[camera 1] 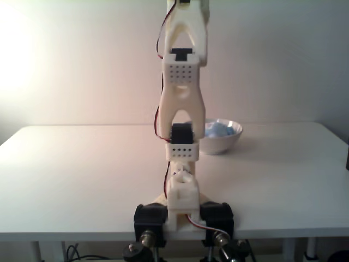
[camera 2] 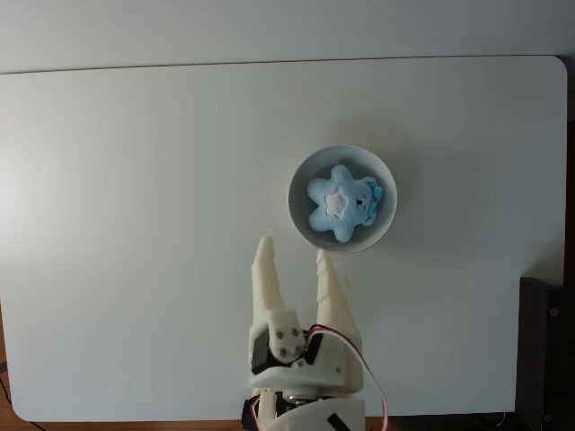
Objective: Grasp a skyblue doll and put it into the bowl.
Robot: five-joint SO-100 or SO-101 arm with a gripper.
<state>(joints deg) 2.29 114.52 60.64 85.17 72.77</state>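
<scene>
The skyblue doll (camera 2: 340,202), a star-shaped fluffy plush, lies inside the white bowl (camera 2: 300,178) right of the table's middle. In the low fixed view the bowl (camera 1: 223,143) stands behind the arm, with the doll's blue top (camera 1: 220,129) peeking over its rim. My gripper (camera 2: 292,248) hangs just left of and below the bowl in the top-down fixed view, open, with nothing between its two white fingers (camera 2: 265,269). It does not touch the bowl or the doll.
The white table (camera 2: 135,224) spreads wide around the bowl. A dark object (camera 2: 546,350) stands at the table's right edge. The arm's base (camera 1: 182,215) is clamped at the table's front edge.
</scene>
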